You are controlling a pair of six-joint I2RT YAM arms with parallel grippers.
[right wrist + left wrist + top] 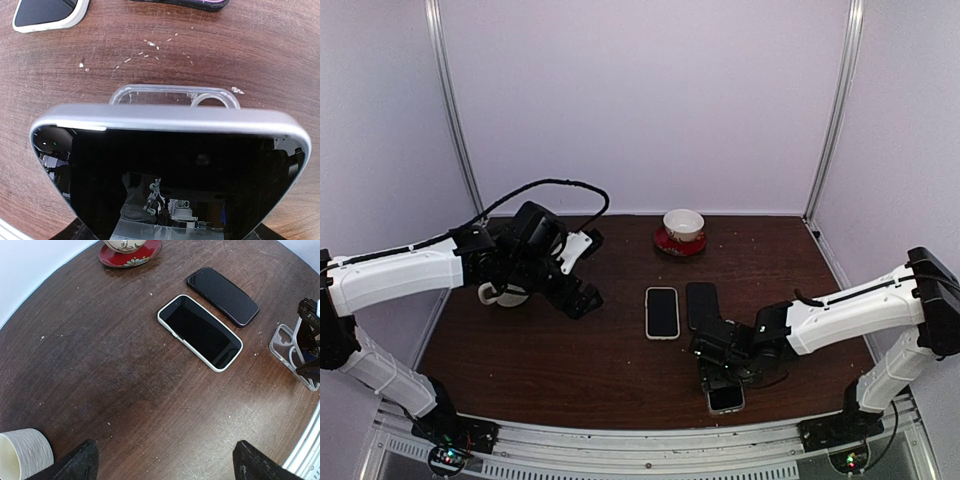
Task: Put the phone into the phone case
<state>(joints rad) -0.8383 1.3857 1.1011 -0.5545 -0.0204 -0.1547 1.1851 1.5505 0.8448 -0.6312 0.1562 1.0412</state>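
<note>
Hazard, top view: the phone (725, 398) hangs low near the front edge of the table (550, 370) under the right gripper (725, 365). The clear case cannot be made out beneath it from here. In my judgement, a press with the phone skewed would shove the loose case along the wood instead of seating the phone. The right gripper looks clamped across the phone's width. The left gripper (578, 272) is spread wide and holds nothing; it sits near a cup (503, 293), well apart from the work, so nothing pins the case. Also present: a white-cased phone (662, 312) and a dark phone (701, 303) side by side, and a bowl (683, 222) on a red saucer (678, 245) at the far side. Hazard, left wrist view: the clear case (283, 342) lies flat at the right margin with the right gripper over part of it. A slide could carry it off toward the table's front edge. The left fingers (75, 464) are fully parted, with bare wood between them, touching nothing. Hazard, right wrist view: the phone's silver far edge overlaps the case's near side, and I cannot tell whether they touch. One corner catching first could lever the phone in the grip. The right fingers are mostly hidden behind the phone, which they grasp.
</note>
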